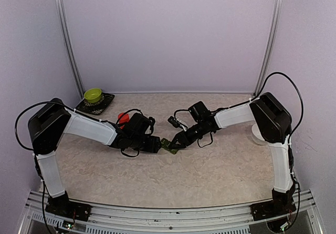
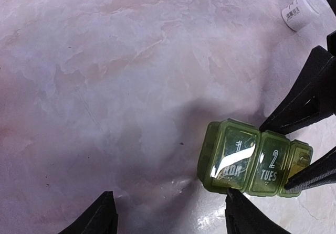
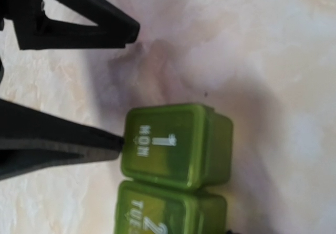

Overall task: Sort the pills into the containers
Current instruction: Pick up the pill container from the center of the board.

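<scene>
**Lid-opening stage: both pincers at the closed pill strip**

Right pincer (image 3: pixel 131 86): jaws partly apart, with the strip between them. Its lower fingertip (image 3: pixel 94 142) is at the strip's near edge, by the TUES and third compartments. The upper finger is at the strip's far edge, by the TUES compartment.

Left pincer (image 2: pixel 169 194): jaws wide and empty. One of its fingers, at the right of the left wrist view, sits just beside the near corner of the strip and may be touching it.

The containers (image 2: pixel 252 163) are a green strip of three joined compartments. They lie flat on the bench between the two pincers, near the middle of the top view.

Step in hand (judged): getting the first lid open, before any pill is moved. The next move calls for the left fingertip to catch under the lid's lip and lever it up while the strip is kept from sliding. The right pincer is well placed to hold it.

Contents: the lids of the MON compartment and the TUES compartment (image 2: pixel 269 166) are down, and no pill can be made out through the translucent green. The third compartment (image 2: pixel 298 160) is partly hidden by the right pincer's fingers, so its lid and contents cannot be told. No loose pills show in any view.

Beyond: a small white bottle (image 2: pixel 300 9) lies on the bench past the strip. A red bottle (image 1: pixel 122 117) stands behind the left arm. A green bowl (image 1: pixel 93 94) rests on a dark mat (image 1: pixel 107 103) at the far left.
</scene>
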{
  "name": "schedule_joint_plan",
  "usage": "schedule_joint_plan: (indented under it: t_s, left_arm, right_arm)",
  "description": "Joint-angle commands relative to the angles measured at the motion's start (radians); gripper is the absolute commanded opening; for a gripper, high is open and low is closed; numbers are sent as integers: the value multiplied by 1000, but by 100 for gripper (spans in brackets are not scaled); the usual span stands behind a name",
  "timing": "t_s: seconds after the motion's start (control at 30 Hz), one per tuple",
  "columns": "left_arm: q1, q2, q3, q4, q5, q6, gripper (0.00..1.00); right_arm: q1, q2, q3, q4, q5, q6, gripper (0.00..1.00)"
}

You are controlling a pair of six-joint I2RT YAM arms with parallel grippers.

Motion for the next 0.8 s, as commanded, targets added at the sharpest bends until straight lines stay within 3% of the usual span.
schedule_joint_plan:
  t_s: [0.0,0.77]
  left_arm:
    - [5,-17,3,19,-2,9,69]
    - [-15,108,40,-10,19,8,66]
  right_arm:
    - [17,-1,8,-63,35,-14,46]
    - [43,16,50,-93,37,28,47]
